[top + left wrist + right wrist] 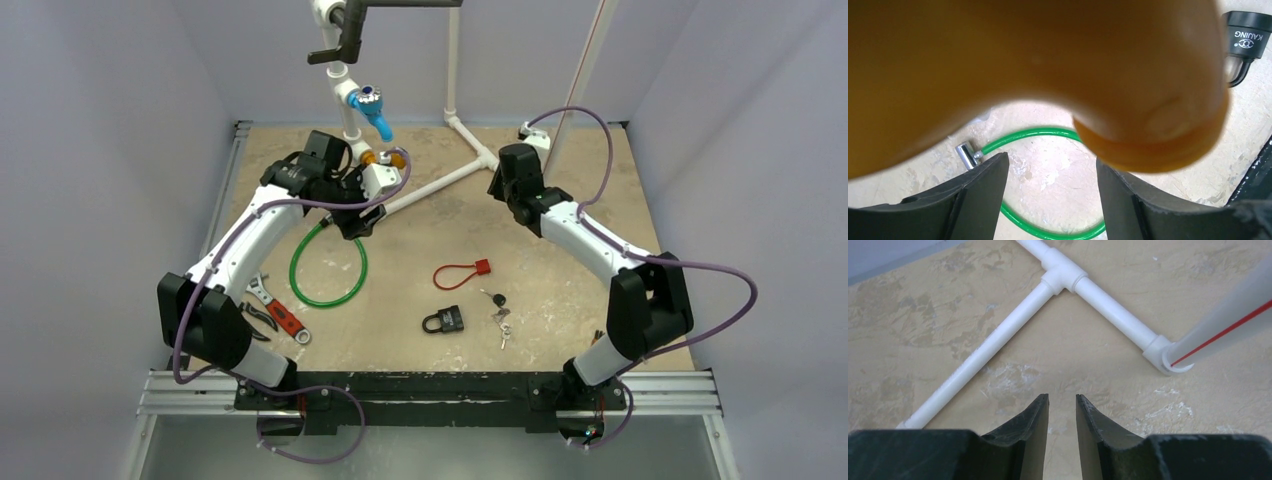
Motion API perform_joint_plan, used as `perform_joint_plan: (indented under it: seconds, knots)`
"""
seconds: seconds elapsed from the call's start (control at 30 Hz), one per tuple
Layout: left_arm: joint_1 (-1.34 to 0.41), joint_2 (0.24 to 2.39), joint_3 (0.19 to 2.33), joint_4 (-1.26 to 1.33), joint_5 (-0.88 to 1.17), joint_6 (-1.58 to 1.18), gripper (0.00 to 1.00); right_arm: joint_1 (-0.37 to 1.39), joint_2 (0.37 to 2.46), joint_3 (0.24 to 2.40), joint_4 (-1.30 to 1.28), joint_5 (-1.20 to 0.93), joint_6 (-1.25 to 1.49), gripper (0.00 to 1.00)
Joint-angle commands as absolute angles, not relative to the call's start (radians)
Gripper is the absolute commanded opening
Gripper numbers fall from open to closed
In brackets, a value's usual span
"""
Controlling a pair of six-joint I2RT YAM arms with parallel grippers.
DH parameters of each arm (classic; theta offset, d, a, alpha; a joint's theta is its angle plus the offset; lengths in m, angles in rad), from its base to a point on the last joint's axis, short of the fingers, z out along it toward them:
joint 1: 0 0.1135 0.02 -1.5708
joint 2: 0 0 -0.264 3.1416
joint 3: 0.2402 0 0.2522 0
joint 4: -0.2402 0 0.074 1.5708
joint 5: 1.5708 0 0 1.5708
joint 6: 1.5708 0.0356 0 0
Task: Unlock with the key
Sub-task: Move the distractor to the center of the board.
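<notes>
The left gripper [1050,160] has its jaws spread wide, and bare table shows in the gap between the tips. A big blurred orange handle [1048,65] hangs right over the jaws and fills most of the left wrist view. It blocks nearly everything ahead, and I cannot tell whether it touches either finger. Under and ahead of the tips lies a green cable loop [1048,134]; its metal end [967,155] sits just beyond the left finger. Far ahead and off to the right of the jaws, past the handle's edge, the black padlock [1250,35] lies on the table, well apart from the fingers.

The right gripper [1062,400] has its jaws drawn close with a narrow slit left, pinching nothing. Ahead of its tips run white pipes [983,355] meeting at a tee joint [1063,272]. To the right stands a translucent tube [1228,325] with a red line.

In the top view the keys [498,312] lie just beside the padlock, nearer the bottom edge than both grippers and well apart from them. A red cable tag [462,272] lies near them.
</notes>
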State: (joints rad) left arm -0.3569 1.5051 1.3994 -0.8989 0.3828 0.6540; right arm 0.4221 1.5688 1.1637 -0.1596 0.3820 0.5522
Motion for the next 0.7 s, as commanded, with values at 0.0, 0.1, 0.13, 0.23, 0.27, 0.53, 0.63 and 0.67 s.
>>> perform_joint_plan:
  seconds: [0.0, 0.1, 0.13, 0.23, 0.27, 0.53, 0.63, 0.67]
  knots:
    - [-0.321, 1.587, 1.464, -0.74, 0.256, 0.639, 0.65, 0.421, 1.558, 1.202, -0.073, 0.505, 0.527, 0.26]
    - [-0.321, 1.589, 1.449, -0.716, 0.242, 0.639, 0.65, 0.415, 1.569, 1.195, -0.069, 0.52, 0.527, 0.25]
    - [-0.321, 1.591, 1.442, -0.705, 0.227, 0.636, 0.65, 0.416, 1.566, 1.186, -0.071, 0.519, 0.532, 0.25]
    - [-0.321, 1.598, 1.431, -0.706, 0.184, 0.629, 0.63, 0.416, 1.527, 1.124, -0.056, 0.492, 0.549, 0.24]
    - [-0.319, 1.596, 1.42, -0.7, 0.168, 0.622, 0.62, 0.414, 1.511, 1.094, -0.049, 0.495, 0.556, 0.24]
    - [-0.298, 1.513, 1.315, -0.658, 0.141, 0.575, 0.61, 0.417, 1.329, 0.972, -0.061, 0.704, 0.602, 0.36]
    - [-0.298, 1.469, 1.291, -0.664, 0.168, 0.555, 0.61, 0.414, 1.249, 0.944, -0.04, 0.758, 0.572, 0.69]
    - [-0.298, 1.458, 1.289, -0.675, 0.182, 0.547, 0.61, 0.414, 1.231, 0.929, -0.015, 0.765, 0.54, 0.81]
